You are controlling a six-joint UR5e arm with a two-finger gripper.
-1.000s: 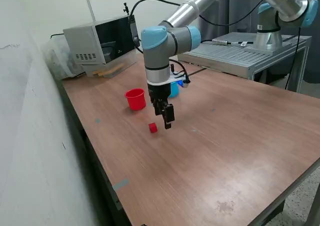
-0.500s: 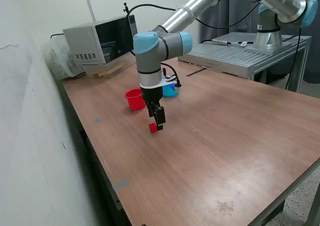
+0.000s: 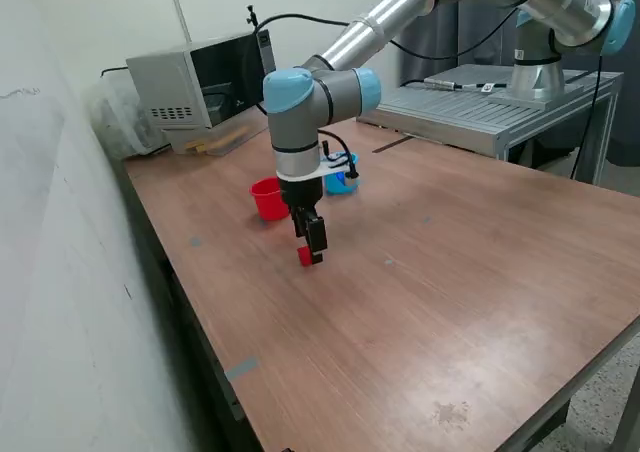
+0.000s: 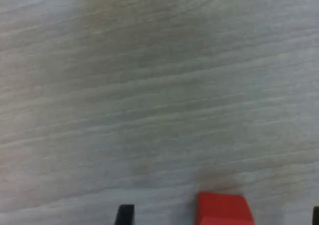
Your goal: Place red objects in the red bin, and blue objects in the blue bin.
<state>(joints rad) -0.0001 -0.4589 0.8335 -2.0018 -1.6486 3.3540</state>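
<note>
Gripper fingers apart, straddling red cube, table

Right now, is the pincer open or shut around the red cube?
Open. In the wrist view the red cube sits on the table between the two dark fingertips, with bare wood showing on both sides.

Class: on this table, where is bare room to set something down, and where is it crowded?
Free: the wide wooden table stretching from the red cube to the near edge. Crowded: the far corner, where the red cup, blue cup, gripper and microwave cluster.
</note>
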